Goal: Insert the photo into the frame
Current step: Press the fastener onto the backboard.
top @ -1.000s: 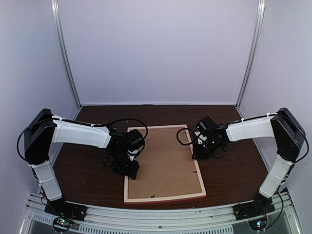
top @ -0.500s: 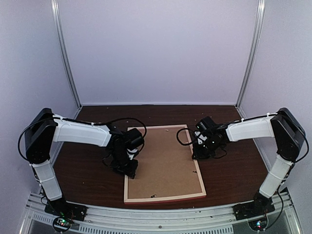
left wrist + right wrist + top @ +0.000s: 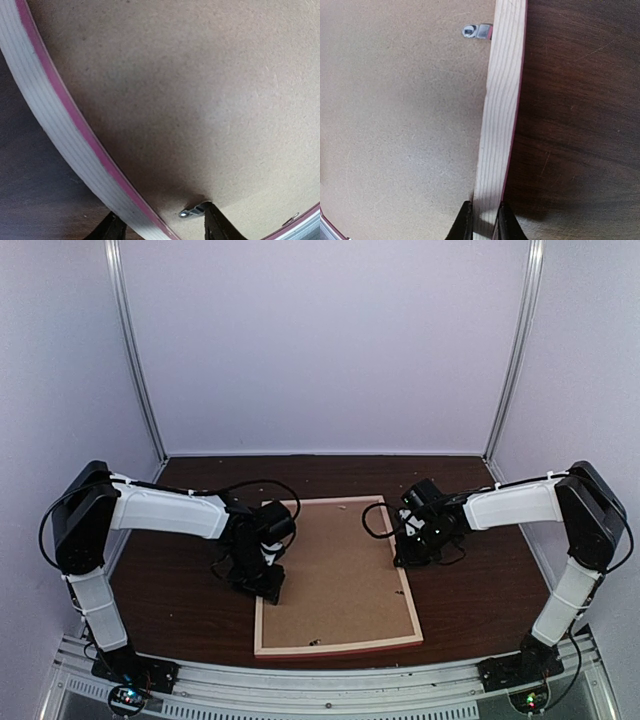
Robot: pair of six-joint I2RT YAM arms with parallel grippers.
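The frame (image 3: 340, 645) lies face down on the table, pale wood back up, with a thin pink rim. A plain brown backing board (image 3: 335, 565) fills it. The photo is hidden. My left gripper (image 3: 262, 582) is at the frame's left rim. In the left wrist view the gripper (image 3: 162, 230) is open and straddles the rim (image 3: 55, 120), with one finger outside and the other on the board beside a small metal tab (image 3: 192, 211). My right gripper (image 3: 404, 556) is at the right rim. In the right wrist view it (image 3: 484, 227) is shut on the wooden rim (image 3: 502, 100).
The dark wooden table (image 3: 580, 125) is bare to the right of the frame. Another metal tab (image 3: 476, 31) lies on the board by the right rim. White walls with metal posts (image 3: 135, 350) enclose the workspace. The arm bases stand at the near edge.
My left gripper has shifted slightly farther along the frame's left rim. The right arm and the frame have not visibly moved.
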